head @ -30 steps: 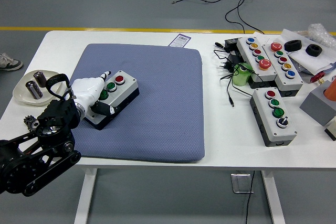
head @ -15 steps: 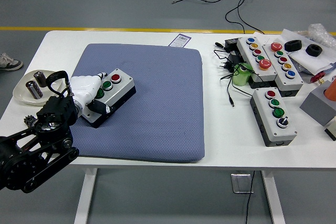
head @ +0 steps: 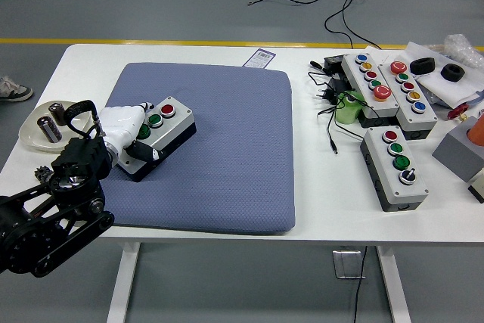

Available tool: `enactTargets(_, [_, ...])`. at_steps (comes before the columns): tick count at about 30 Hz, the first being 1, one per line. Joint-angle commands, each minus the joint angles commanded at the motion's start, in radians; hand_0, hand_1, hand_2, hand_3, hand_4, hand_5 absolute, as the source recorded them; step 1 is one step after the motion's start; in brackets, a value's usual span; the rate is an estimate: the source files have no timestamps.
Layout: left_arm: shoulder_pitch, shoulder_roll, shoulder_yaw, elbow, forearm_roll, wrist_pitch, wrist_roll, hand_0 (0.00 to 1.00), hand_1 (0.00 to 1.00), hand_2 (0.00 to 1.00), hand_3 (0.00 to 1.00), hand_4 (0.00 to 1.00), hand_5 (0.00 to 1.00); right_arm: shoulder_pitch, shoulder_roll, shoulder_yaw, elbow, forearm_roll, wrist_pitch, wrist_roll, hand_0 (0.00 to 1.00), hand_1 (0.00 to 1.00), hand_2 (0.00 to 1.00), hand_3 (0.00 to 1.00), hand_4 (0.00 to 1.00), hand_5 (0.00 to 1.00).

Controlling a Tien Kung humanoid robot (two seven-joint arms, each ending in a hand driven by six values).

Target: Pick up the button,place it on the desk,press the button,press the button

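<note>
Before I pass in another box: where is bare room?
The blue-grey pad is free right of the grey button box under the left hand. The white table is crowded at right with button boxes and cables.

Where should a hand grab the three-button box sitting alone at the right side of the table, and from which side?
Grip the three-button box across its long grey side walls, coming down from above. Its top carries the buttons, and its left and right flanks are bare, while the larger button boxes crowd its far end.
</note>
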Motion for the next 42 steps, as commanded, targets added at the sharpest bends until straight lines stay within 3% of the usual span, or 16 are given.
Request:
enactTargets(2, [0.000,0.002,0.001,0.001,-0.002,-0.009,0.000,0.024,0.017,0.076,0.382,0.890,0.253,0.000,0.000,0.000,0.000,0.000,0.000,0.000,0.611,0.678,0.720,0.637,0.342,0.158])
enactTargets(3, [0.000,0.003,0.001,0.002,-0.003,-0.011,0.000,0.023,0.010,0.073,0.387,0.894,0.206,0.000,0.000,-0.001,0.000,0.001,0.000,0.000,0.611,0.678,0.719,0.637,0.342,0.158])
enactTargets(11, [0.005,0.008,-0.010,-0.010,-0.021,-0.025,0.000,0.021,0.010,0.076,0.399,0.895,0.207,0.002,-0.001,-0.003,0.000,0.005,0.000,0.001,0.610,0.679,0.719,0.636,0.342,0.158])
enactTargets(20, [0.003,0.013,-0.016,-0.032,-0.035,-0.095,-0.018,0.023,0.008,0.087,0.416,0.886,0.202,0.003,-0.001,-0.002,0.000,0.003,0.000,0.001,0.611,0.679,0.719,0.636,0.342,0.158])
enactTargets(21, [0.003,0.013,-0.017,-0.032,-0.040,-0.101,-0.025,0.019,0.022,0.097,0.378,0.863,0.203,0.003,-0.001,-0.002,0.000,0.003,0.000,0.001,0.608,0.677,0.720,0.636,0.342,0.158])
enactTargets(29, [0.000,0.017,-0.014,-0.040,-0.051,-0.102,-0.062,0.019,0.020,0.096,0.343,0.866,0.213,0.005,-0.002,0.000,0.000,0.001,0.000,0.001,0.608,0.677,0.718,0.636,0.342,0.157])
enactTargets(37, [-0.022,0.033,0.007,-0.042,-0.027,-0.094,-0.261,0.020,0.018,0.094,0.343,0.863,0.212,0.008,-0.002,0.005,0.000,-0.005,0.000,0.000,0.609,0.677,0.720,0.636,0.342,0.157])
enactTargets(42, [-0.047,0.047,0.032,-0.030,0.047,-0.106,-0.400,0.016,0.017,0.091,0.333,0.863,0.218,0.009,-0.002,0.007,0.000,-0.007,0.000,0.000,0.607,0.677,0.717,0.635,0.342,0.157])
